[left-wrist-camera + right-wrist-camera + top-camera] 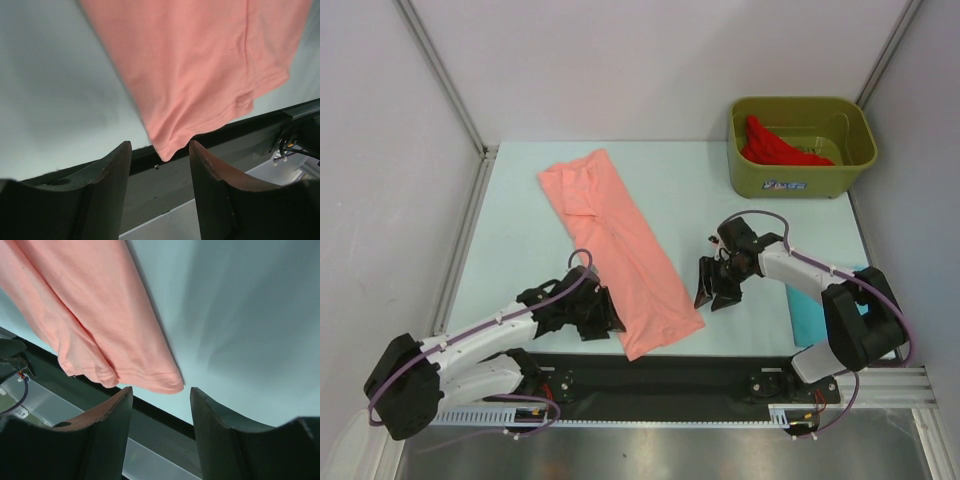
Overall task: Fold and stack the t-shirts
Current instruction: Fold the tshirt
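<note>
The long salmon-pink fabric t-shirt [618, 245] lies diagonally, its near hem just ahead of the left gripper [610, 320], about as close to the right gripper [711, 303]; both hang released, empty.

**Both Arms Reach Inward, Fingers Parted**

The left arm [470, 345] stretches from the lower left of the frame toward the centre. Its left gripper [610, 318] sits low, fingers spread with nothing between them. The right arm [820, 290] bends in from the lower right. Its right gripper [713, 300] points downward near the centre, fingers likewise parted around an empty gap.
</note>
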Available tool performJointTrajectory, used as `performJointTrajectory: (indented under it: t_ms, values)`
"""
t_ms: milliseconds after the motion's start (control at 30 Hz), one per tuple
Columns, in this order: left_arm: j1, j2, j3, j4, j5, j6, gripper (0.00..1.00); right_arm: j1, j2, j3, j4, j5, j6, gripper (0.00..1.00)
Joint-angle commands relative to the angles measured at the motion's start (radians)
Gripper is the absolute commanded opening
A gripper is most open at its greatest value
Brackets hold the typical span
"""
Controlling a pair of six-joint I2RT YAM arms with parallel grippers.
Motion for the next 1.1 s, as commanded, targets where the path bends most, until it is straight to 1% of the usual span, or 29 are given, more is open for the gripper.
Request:
performJointTrajectory:
  t_ms: [0, 133, 267, 333, 400, 433, 467, 633, 700, 867, 1000, 1067]
  values:
    - [-0.026, -0.011, -0.036, 0.034, -0.008, -0.155, 0.54, -0.012, 0.019, -0.022, 0.042, -0.043, -0.037, 0.55]
    - [-0.060, 0.001, -0.099, 0.112, 0.040, -0.252, 0.52, -0.013, 0.010, -0.043, 0.042, -0.032, -0.044, 0.54]
    - [-0.112, 0.053, -0.091, 0.109, 0.049, -0.310, 0.54, -0.013, 0.023, -0.043, 0.026, -0.014, -0.046, 0.53]
    - [-0.141, 0.076, -0.100, 0.138, 0.072, -0.335, 0.55, -0.013, 0.020, -0.046, 0.033, -0.018, -0.032, 0.53]
    - [-0.153, 0.089, -0.108, 0.155, 0.063, -0.369, 0.56, -0.012, 0.017, -0.054, 0.058, -0.020, -0.021, 0.54]
    - [-0.166, 0.090, -0.108, 0.138, 0.045, -0.387, 0.56, -0.010, 0.016, -0.054, 0.059, -0.019, -0.018, 0.54]
    - [-0.172, 0.087, -0.110, 0.140, 0.038, -0.425, 0.56, -0.012, 0.017, -0.052, 0.055, -0.017, -0.020, 0.54]
    - [-0.202, 0.023, -0.116, 0.111, -0.052, -0.528, 0.56, -0.013, 0.000, -0.054, 0.047, -0.011, -0.027, 0.55]
    - [-0.204, 0.024, -0.119, 0.117, -0.058, -0.556, 0.55, -0.015, -0.006, -0.063, 0.047, -0.017, -0.027, 0.55]
    - [-0.221, 0.089, -0.117, 0.161, -0.057, -0.599, 0.54, -0.018, 0.006, -0.080, 0.059, -0.015, -0.040, 0.55]
    - [-0.253, 0.132, -0.076, 0.117, -0.074, -0.622, 0.53, -0.027, 0.005, -0.086, 0.061, -0.006, -0.049, 0.55]
    - [-0.259, 0.146, -0.071, 0.114, -0.074, -0.645, 0.51, -0.035, 0.007, -0.088, 0.061, -0.011, -0.049, 0.55]
